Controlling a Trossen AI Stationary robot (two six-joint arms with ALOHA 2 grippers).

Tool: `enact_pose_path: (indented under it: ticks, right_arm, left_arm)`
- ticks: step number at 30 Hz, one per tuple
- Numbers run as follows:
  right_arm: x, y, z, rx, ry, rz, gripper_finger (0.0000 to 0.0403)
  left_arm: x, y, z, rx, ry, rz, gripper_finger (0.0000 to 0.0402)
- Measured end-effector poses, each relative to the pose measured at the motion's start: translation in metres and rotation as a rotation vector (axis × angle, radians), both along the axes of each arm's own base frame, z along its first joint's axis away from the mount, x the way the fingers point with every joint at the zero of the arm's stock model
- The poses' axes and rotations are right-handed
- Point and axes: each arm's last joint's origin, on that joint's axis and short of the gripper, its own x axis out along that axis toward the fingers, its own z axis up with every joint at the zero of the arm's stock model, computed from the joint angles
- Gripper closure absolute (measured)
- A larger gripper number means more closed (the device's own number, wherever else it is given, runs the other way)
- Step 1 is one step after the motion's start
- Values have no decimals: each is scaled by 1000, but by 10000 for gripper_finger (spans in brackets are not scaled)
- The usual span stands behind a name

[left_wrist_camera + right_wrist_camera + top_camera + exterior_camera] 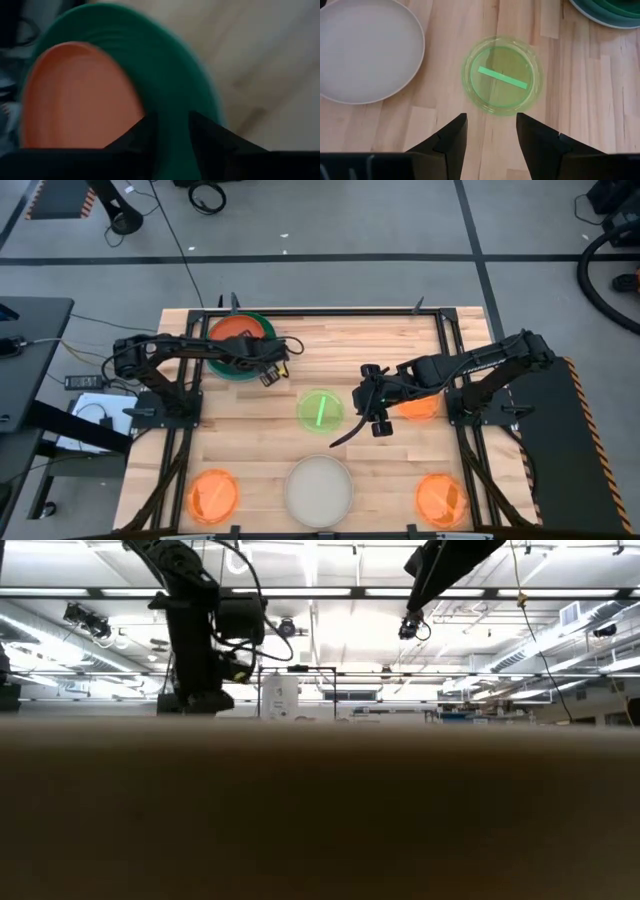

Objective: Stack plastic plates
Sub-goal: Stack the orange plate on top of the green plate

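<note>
Two grippers at work. Left gripper (272, 367) sits at the near edge of the far-left stack; its jaws stand a little apart above the dark-green plate (175, 100), inside its rim, with the red-orange plate (75, 95) lying on top of it. Can't tell if the fingers (142, 135) are about to grip or just letting go. Right gripper (490, 132) has jaws part open, nothing between them, hovering above the table just beside the neon-green plate (502, 75), which lies flat mid-table with a bright green strip across it. Cream plate (365, 47) is near it on the front side, untouched.

Outward: high view shows the stack (243, 340) at far left, with another plate edge showing under the green. Three small orange plates lie apart: front left (213, 495), front right (441, 498), and one under the right arm (418, 406). Wooden table (330, 345) otherwise bare.

Risks, my guess: left jaws lifting away could drag the red-orange plate off-centre if a finger catches its rim. Right jaws come down at a tilt on a flat thin plate, so the rim may slip or the plate may skid on the wood. Right arm could also sweep the orange plate under it.

No brands, labels or readable writing on anything.
</note>
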Motion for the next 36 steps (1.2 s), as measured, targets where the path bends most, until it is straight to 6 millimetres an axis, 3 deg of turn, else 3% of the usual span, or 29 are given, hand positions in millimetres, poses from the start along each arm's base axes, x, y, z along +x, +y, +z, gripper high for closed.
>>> enact_pose_path:
  ticks: [5,14,26,36]
  right_arm:
    - [0,0,0,0,4,-1,223]
    - [-1,0,-1,10,14,-19,223]
    - [4,1,-4,11,4,-25,223]
    - [6,1,-6,15,6,-26,223]
  left_arm:
    - [0,4,17,-36,-32,-69,283]
    - [-41,31,51,3,-130,112,283]
    - [-56,43,15,-65,-212,181,283]
    - [-60,36,-3,-103,-203,211,283]
